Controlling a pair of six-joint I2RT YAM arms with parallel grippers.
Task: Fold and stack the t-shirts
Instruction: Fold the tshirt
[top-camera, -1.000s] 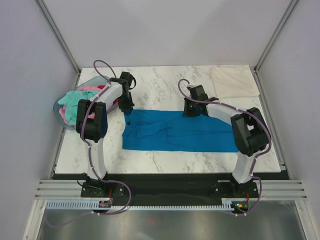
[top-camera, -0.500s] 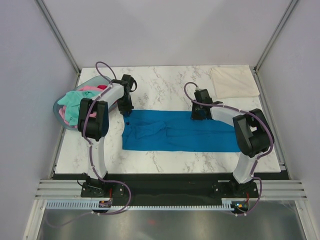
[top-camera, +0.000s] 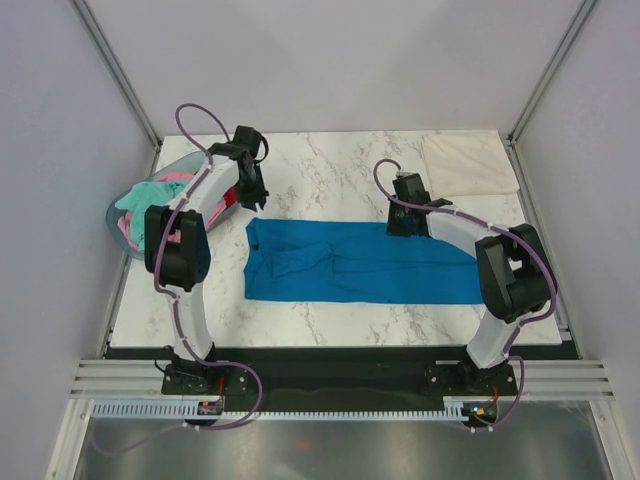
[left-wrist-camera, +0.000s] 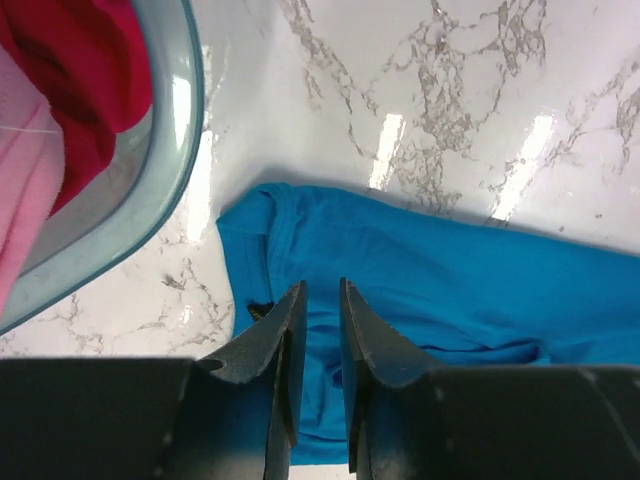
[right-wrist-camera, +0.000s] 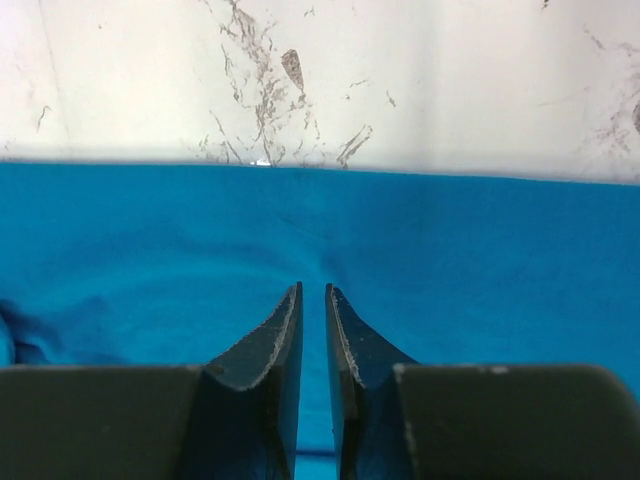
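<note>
Marble table (right-wrist-camera: 450, 80): blue t-shirt (right-wrist-camera: 480, 260) lies beneath right tool (right-wrist-camera: 312, 292).

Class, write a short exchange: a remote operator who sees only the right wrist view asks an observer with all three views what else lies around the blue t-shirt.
Operator: I see only the blue t-shirt on the table. Where is the left gripper?
Observer: The left gripper hangs above that t-shirt's far left corner, jaws slightly apart, nothing between them.
Operator: Anything folded yet?
Observer: A cream t-shirt lies folded flat at the table's far right corner.
Operator: And the others?
Observer: A mint green t-shirt, a pink t-shirt and a red t-shirt sit in the basket at the left edge.
</note>
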